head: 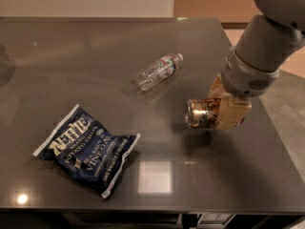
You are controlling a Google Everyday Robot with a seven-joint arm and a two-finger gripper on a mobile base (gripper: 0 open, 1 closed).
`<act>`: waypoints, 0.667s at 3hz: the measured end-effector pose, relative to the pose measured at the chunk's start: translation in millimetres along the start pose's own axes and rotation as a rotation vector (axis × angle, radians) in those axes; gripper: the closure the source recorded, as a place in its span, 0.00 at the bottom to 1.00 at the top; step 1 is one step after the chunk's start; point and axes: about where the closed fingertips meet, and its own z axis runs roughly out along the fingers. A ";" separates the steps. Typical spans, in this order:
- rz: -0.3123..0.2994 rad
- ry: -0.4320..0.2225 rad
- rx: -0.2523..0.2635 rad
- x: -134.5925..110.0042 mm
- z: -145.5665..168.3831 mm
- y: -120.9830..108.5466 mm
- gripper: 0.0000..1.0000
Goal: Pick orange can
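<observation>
Two fingers (233,114) around orange can (201,113), midair

We reach in from the upper right with our grey arm (272,35), which slopes down over the right edge of the table (86,56). Our wrist (248,78) angles down and to the left and ends in the tan gripper (212,111), near the right edge and about midway along it. Our fingers (233,116) are clamped around the orange can (198,113), holding it on its side just above the table.
</observation>
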 end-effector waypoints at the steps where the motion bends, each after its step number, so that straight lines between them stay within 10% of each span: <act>1: 0.009 -0.032 -0.013 -6.5 -21.1 -12.7 1.00; 2: 0.012 -0.078 0.025 -28.6 -58.5 -47.0 1.00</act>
